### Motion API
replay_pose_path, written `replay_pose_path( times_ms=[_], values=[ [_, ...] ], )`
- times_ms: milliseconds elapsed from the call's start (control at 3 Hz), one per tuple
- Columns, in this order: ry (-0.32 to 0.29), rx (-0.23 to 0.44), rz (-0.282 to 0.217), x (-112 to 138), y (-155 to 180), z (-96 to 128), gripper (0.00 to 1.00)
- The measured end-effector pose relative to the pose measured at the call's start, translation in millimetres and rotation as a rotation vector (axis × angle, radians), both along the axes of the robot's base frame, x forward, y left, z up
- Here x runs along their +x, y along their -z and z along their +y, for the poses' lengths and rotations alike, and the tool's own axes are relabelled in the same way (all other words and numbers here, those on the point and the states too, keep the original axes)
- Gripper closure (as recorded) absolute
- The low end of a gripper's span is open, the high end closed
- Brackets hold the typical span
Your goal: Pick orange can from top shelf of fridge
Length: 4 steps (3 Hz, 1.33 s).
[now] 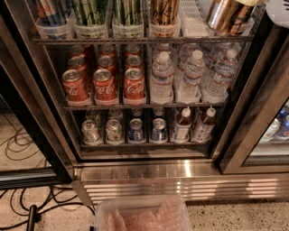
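The fridge [40,103] stands open in front of me. On its top shelf [135,39], clear ribbed lane trays hold tall cans. One orange can [227,16] at the top right is tilted and sits out in front of its tray. My gripper [264,5] shows only as a white and cream part at the top right corner, right against that can's upper end and closed on it. A second orange-gold can [163,10] stands upright in a lane near the middle. Green-striped cans [90,10] stand further left.
Red cola cans [104,83] and water bottles [189,74] fill the middle rack. Small cans and bottles [135,128] fill the bottom rack. A second glass door [266,122] stands at the right. A clear plastic bin [142,216] sits on the floor below, with cables [27,198] at the left.
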<state>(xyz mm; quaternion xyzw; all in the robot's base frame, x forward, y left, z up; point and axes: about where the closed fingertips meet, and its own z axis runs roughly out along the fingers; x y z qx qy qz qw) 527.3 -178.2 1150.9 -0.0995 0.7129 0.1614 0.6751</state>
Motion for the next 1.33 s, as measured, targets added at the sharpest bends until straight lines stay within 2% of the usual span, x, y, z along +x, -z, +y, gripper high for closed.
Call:
replay_pose_path(
  times_ms=[333, 667, 1000, 1333],
  values=[
    [-0.105, -0.040, 0.109, -13.0, 47.3, 32.5, 1.00],
    [-0.262, -0.085, 0.268, -46.4, 110.7, 70.3, 1.00],
    [-0.434, -0.133, 0.367, -87.0, 144.3, 104.3, 1.00],
    [-0.610, -0.158, 0.442, -128.1, 165.5, 129.0, 1.00]
  ],
)
